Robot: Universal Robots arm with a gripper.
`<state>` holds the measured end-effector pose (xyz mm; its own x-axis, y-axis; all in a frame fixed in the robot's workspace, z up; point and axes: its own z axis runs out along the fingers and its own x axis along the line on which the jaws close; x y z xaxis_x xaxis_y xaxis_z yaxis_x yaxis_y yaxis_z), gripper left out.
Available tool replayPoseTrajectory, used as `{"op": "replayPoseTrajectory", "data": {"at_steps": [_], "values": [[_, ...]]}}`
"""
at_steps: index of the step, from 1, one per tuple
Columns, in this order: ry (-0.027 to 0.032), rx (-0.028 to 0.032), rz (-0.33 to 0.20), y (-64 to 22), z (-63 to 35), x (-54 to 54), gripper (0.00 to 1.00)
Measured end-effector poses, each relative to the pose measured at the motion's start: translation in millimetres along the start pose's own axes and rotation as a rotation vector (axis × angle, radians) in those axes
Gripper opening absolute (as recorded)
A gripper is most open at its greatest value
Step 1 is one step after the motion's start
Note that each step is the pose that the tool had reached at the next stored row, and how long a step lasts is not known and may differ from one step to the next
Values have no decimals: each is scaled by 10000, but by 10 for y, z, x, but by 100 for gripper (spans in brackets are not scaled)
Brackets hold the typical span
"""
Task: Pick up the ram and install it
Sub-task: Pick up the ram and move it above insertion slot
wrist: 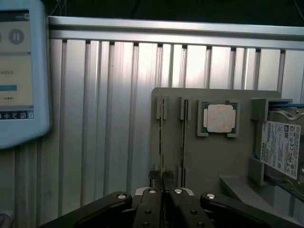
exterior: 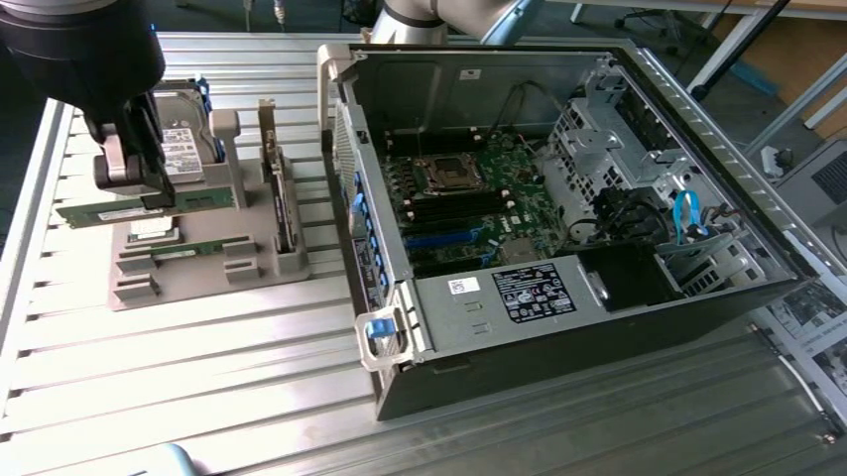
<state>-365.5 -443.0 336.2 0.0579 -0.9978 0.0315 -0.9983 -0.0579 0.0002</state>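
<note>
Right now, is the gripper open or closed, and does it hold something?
Gripper: fingers closed on the ram.

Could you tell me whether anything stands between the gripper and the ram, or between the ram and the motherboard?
Nothing separates them: the gripper is shut on the ram, which is held above the grey holder. Between the holder and the motherboard rises the computer case's wall; the case's open side faces up.
</note>
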Motion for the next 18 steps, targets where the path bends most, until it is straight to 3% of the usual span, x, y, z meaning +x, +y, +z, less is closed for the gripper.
{"op": "replayPoseTrajectory", "data": {"at_steps": [18], "values": [[3,-1,-1,0,-88,3,13]]}}
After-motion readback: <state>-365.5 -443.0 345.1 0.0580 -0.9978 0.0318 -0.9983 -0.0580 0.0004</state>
